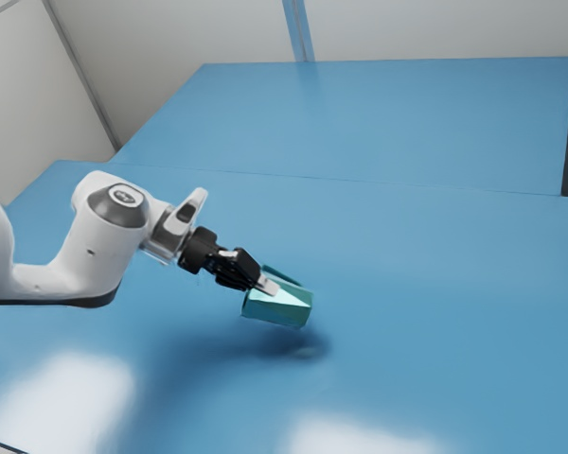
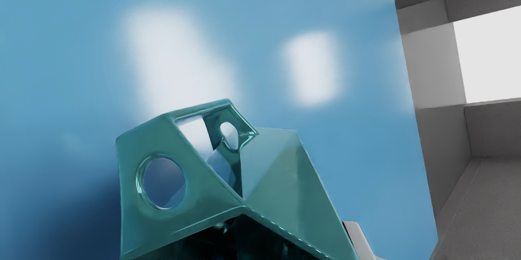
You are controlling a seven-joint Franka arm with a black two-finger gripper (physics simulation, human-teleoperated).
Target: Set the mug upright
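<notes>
Nearest my wrist camera is the teal, faceted mug, its dark hollow facing back toward my gripper. I have it grasped: one pale fingertip lies along the outside of the mug's wall, while the other finger is hidden from me, so I cannot tell exactly where it bears. An angular part of the mug, pierced by round openings, stands out beside the plain facets, and I see the blue tabletop through it.

From the exterior view, the mug is tipped over on its side in the air, at the end of my black gripper. Its long axis runs toward the exterior view's right, dipping a little that way; it is not upright. Below it, a soft shadow lies on the blue table, apart from the mug, so I read it as held just above the surface.

Behind the gripper, my white arm reaches in from the exterior view's left, bent and low over the table. White glare patches lie on the glossy top. Farther off, past a thin seam, the blue surface goes on toward a pale wall with a blue vertical strip. Beyond the table edge, the wrist view takes in grey walling and a bright white panel.
</notes>
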